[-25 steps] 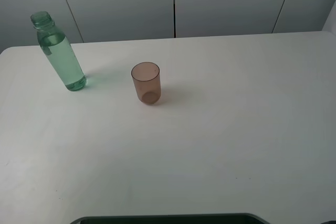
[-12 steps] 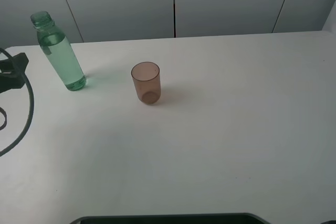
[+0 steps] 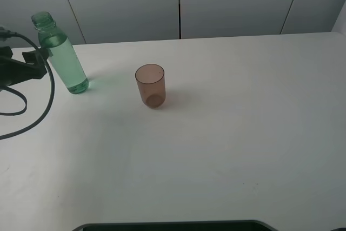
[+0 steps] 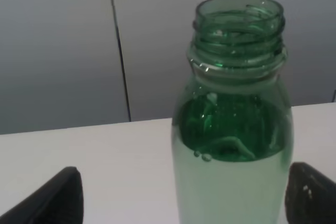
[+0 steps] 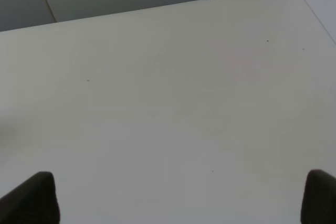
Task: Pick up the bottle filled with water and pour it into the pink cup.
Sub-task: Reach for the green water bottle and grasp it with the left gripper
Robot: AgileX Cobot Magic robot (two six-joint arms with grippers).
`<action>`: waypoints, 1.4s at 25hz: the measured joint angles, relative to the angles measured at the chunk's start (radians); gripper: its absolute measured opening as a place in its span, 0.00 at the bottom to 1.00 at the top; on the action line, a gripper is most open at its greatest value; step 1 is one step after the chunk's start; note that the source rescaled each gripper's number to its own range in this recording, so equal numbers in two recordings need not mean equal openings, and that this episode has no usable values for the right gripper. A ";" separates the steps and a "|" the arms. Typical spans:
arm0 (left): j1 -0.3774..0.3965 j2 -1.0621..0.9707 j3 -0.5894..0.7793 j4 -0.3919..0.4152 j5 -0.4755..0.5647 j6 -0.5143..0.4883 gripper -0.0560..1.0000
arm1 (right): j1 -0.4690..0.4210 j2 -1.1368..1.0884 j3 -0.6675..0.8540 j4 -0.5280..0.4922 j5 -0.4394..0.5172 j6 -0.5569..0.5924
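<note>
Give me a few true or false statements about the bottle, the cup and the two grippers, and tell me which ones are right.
1. The bottle has no cap. True.
2. The cup lies on its side. False: it stands upright, mouth up.
3. The left gripper is shut on the bottle. False: its jaws are open, both still short of the bottle.
4. The bottle has water in it. True.
5. The right gripper holds the cup. False: it is open over bare table, with nothing between its jaws.
</note>
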 joint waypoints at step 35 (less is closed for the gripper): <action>0.000 0.343 -0.345 0.242 0.058 -0.029 0.94 | 0.000 0.000 0.000 0.000 0.000 0.000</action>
